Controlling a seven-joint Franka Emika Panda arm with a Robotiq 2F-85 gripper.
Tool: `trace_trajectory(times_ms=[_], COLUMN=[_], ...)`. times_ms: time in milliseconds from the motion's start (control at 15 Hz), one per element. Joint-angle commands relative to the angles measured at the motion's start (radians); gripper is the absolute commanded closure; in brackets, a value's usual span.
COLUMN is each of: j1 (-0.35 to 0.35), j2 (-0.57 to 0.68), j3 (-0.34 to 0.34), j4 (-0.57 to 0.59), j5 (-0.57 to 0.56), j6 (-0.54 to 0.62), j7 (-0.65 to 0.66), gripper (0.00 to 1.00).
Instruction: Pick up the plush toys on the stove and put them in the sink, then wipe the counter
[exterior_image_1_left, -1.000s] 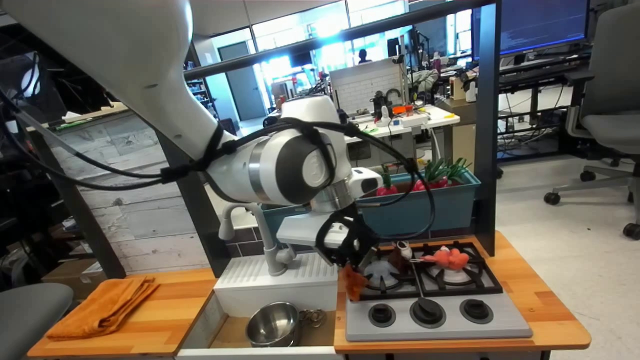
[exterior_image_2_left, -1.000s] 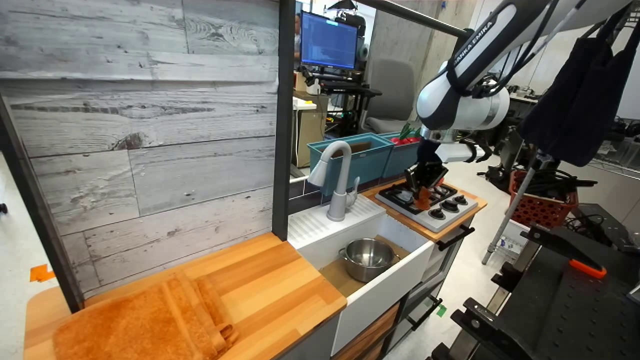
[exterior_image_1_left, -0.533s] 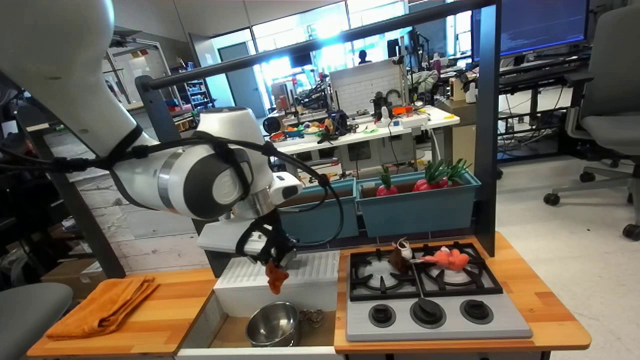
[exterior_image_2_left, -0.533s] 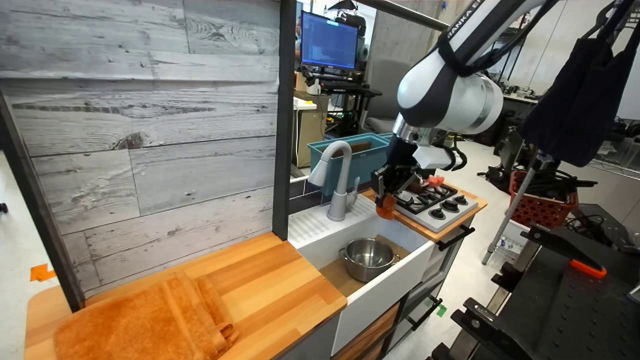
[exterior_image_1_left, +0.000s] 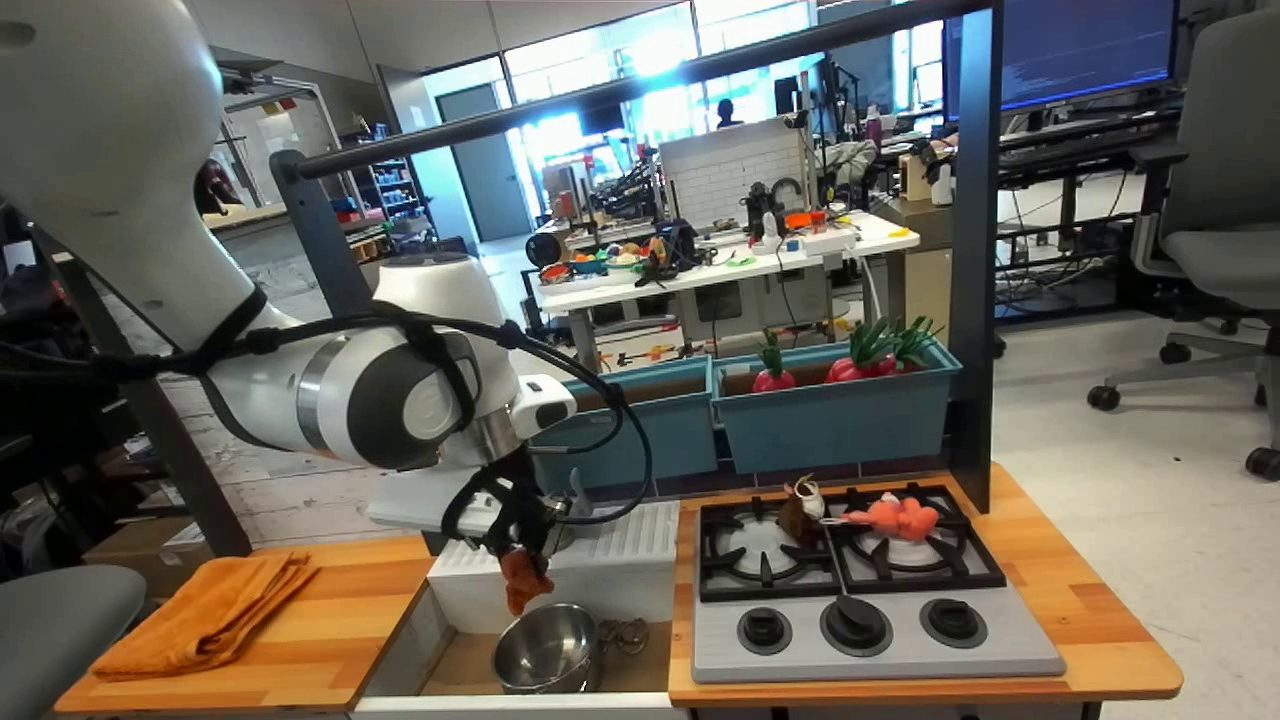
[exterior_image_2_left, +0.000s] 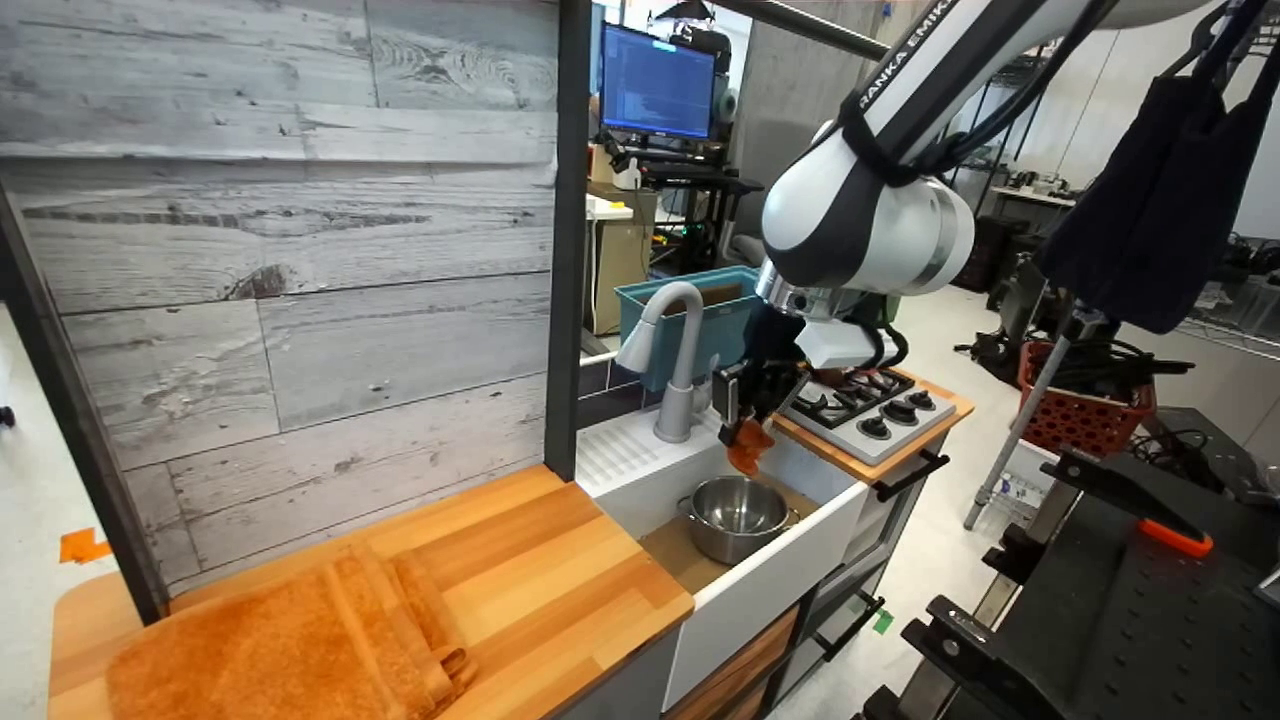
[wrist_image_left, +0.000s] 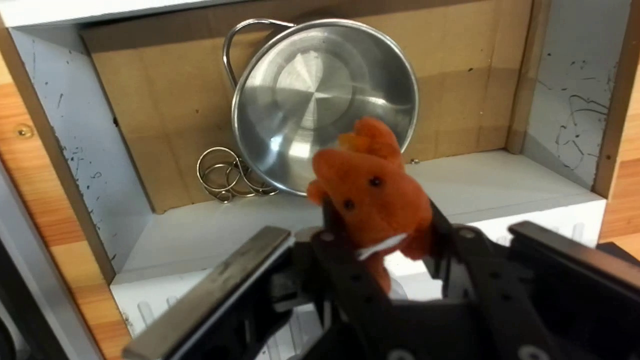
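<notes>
My gripper is opening around an orange plush toy with dark eyes and a white strip. In both exterior views the gripper holds the toy above the sink, just over the round metal bowl. In the wrist view the toy overlaps the bowl's rim. A red-orange toy and a dark brown toy with a white part lie on the stove. The wooden counter surrounds the stove.
A folded orange cloth lies on the counter left of the sink in this exterior view. The grey faucet stands behind the sink. Metal rings lie beside the bowl. Teal bins hang behind the stove.
My gripper has carried the orange toy from the stove's edge across to the sink, then lowered it a little toward the bowl. The other toys have not moved.
</notes>
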Motion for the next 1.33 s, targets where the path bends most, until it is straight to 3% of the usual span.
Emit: trace_trajectory(times_ms=[0,133,267,333,600,667,800,1000,1067,1267], j1=[0.007,0.045,0.025,0.015,0.019,0.004,-0.008,-0.006,-0.015,-0.040], j2=[-0.014,-0.061,-0.136,-0.188,-0.295,-0.222,-0.273,-0.286,-0.255,-0.155], j3=[-0.028,-0.097,-0.118,-0.136,-0.270,-0.213,-0.249,-0.253,-0.244,-0.250], j4=[0.012,-0.017,-0.068,-0.105,-0.096,-0.064,-0.070,-0.080,-0.044,0.123], j5=[-0.014,-0.034,-0.044,-0.049,-0.083,-0.060,-0.073,-0.074,-0.054,-0.037], j6=[-0.055,-0.136,-0.218,-0.235,-0.269,-0.238,-0.253,-0.260,-0.209,-0.216], j7=[0.030,0.078,0.053,0.044,0.130,0.086,0.098,0.108,0.119,0.165], gripper=[0.31,0.16,0.02,0.00,0.00,0.00,0.00,0.00,0.00,0.00])
